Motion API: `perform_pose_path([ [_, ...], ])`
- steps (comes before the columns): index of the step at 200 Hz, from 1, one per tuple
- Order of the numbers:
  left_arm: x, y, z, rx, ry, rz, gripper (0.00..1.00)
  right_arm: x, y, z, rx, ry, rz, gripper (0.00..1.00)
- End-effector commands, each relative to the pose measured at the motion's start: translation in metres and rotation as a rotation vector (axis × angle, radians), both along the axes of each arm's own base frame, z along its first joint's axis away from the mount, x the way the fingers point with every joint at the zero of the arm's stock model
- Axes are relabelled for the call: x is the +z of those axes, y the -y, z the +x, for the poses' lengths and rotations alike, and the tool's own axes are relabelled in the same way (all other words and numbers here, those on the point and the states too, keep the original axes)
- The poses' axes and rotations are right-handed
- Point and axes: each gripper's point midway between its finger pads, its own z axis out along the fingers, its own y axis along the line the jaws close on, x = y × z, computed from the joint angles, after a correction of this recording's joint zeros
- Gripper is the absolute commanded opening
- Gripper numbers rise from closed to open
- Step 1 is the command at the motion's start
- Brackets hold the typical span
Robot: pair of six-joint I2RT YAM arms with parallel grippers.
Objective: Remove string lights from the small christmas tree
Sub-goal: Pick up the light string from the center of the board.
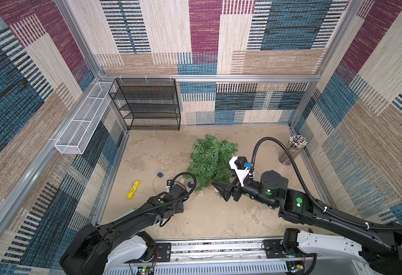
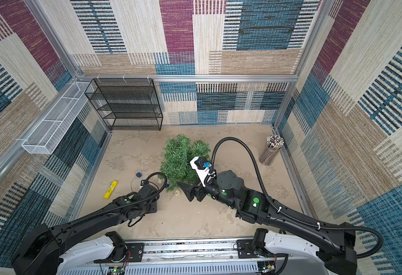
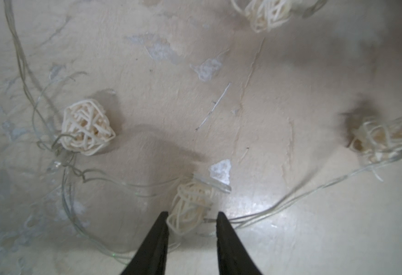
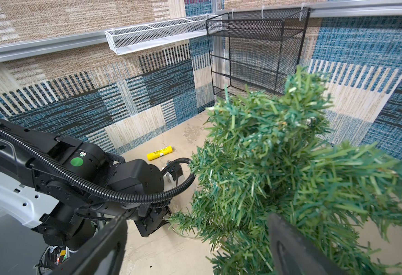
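The small christmas tree (image 1: 209,159) (image 2: 183,159) is a bushy green pine in the middle of the floor. The string lights lie on the floor at its near left: thin pale wire (image 3: 69,190) with cream woven balls (image 3: 86,127) and dark blue balls (image 1: 160,175) (image 2: 138,175). My left gripper (image 3: 192,220) points down, its fingers drawn in on either side of one cream ball (image 3: 190,207). In both top views its wrist hides the jaws. My right gripper (image 1: 219,191) (image 4: 196,216) stands wide open at the tree's near lower branches (image 4: 254,190), gripping nothing.
A yellow tube (image 1: 133,189) lies left of the lights. A clear cup of coloured sticks (image 1: 295,150) stands by the right wall. A black mesh shelf (image 1: 147,104) sits at the back left, and a white mesh basket (image 1: 83,121) hangs on the left rail.
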Motion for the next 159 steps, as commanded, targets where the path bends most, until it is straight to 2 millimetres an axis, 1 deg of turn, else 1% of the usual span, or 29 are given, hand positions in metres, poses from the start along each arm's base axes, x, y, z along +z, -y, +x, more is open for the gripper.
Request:
perform_pose_path([
  [1,0.007,0.008,0.013,-0.014,0.045,-0.017,0.26,0.004,0.002,0.002,-0.020,0.013,0.015,0.94],
  [18,0.005,0.010,0.014,-0.016,0.036,-0.010,0.16,0.004,0.002,0.003,-0.023,0.016,0.013,0.94],
  [34,0.006,0.008,0.015,-0.004,0.033,0.000,0.16,0.002,0.000,0.003,-0.023,0.018,0.006,0.94],
  [44,0.006,0.005,0.015,0.009,0.032,0.015,0.19,0.001,0.000,0.004,-0.023,0.016,0.000,0.93],
  [52,0.006,0.003,0.015,0.018,0.034,0.025,0.26,0.000,-0.001,0.004,-0.025,0.016,-0.002,0.93],
  [75,0.006,0.000,0.018,0.030,0.046,0.048,0.49,-0.001,-0.002,0.005,-0.024,0.016,-0.009,0.93],
  [86,0.007,0.002,0.021,0.024,0.054,0.045,0.56,-0.001,-0.002,0.005,-0.024,0.016,-0.010,0.93],
  [94,0.007,0.004,0.023,0.018,0.062,0.038,0.60,-0.001,-0.002,0.005,-0.023,0.017,-0.011,0.94],
  [119,0.006,0.009,0.029,0.009,0.077,0.033,0.61,-0.003,-0.003,0.005,-0.022,0.014,-0.013,0.93],
  [159,-0.001,0.015,0.036,-0.006,0.087,0.032,0.60,-0.003,-0.003,0.005,-0.025,0.015,-0.016,0.94],
])
